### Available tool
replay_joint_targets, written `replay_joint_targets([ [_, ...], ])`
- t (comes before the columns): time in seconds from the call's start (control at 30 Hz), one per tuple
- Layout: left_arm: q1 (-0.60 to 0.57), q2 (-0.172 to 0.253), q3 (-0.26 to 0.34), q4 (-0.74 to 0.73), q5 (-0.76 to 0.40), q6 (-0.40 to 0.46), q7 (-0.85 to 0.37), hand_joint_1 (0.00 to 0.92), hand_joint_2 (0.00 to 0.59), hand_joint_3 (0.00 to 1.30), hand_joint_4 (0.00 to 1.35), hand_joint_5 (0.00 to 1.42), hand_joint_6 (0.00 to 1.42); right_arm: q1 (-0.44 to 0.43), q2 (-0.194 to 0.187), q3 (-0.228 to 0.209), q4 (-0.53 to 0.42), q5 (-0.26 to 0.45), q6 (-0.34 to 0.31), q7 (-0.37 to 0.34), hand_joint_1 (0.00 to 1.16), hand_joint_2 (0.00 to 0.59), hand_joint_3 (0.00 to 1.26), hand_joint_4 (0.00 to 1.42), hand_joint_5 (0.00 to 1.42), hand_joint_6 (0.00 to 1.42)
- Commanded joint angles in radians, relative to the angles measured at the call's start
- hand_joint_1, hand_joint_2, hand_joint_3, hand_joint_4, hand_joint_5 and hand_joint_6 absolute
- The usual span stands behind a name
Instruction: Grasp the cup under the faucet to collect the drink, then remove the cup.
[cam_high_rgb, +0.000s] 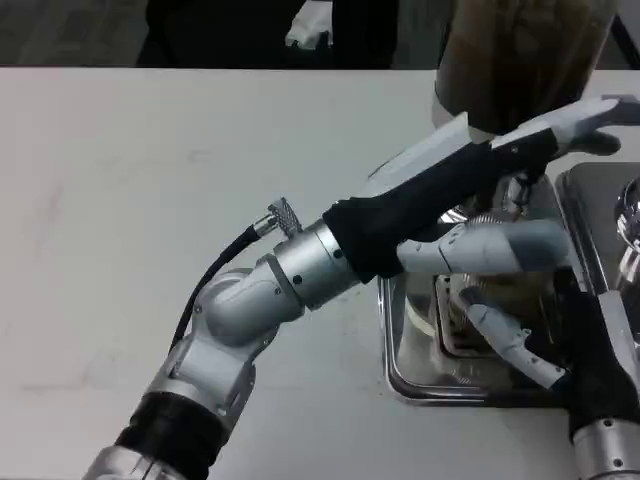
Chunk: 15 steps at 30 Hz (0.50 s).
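Observation:
A clear cup stands on a metal drip tray below the faucet of a drink dispenser filled with brown liquid. My right hand comes in from the lower right, and its fingers are spread open at the cup's front. My left hand stretches across from the lower left. Its long fingers lie extended over the faucet, and the thumb is spread below, in front of the cup. The left hand hides much of the cup and faucet and is blurred.
A second metal tray with a shiny part sits at the right edge. The white table stretches wide to the left. My left forearm crosses the table's middle, and a dark figure stands beyond the far edge.

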<state>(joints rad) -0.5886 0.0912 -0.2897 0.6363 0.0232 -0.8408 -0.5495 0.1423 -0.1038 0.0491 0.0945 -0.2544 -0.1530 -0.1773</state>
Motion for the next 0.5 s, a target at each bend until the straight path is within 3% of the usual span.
replay_joint_targets([
  [0.03,0.022,0.009,-0.007,0.004,0.020,0.015,-0.008,0.000,0.105,0.11,0.00,0.14,0.08,-0.012,0.011,0.004,0.019,-0.007,-0.020,-0.014,0.66,0.227,0.00,0.00,0.00,0.00],
  [0.5,0.025,0.013,0.006,-0.011,0.012,0.017,0.014,0.000,0.105,0.11,0.00,0.14,0.09,0.002,0.020,0.015,0.032,-0.004,-0.058,-0.016,0.69,0.223,0.00,0.00,0.00,0.00],
])
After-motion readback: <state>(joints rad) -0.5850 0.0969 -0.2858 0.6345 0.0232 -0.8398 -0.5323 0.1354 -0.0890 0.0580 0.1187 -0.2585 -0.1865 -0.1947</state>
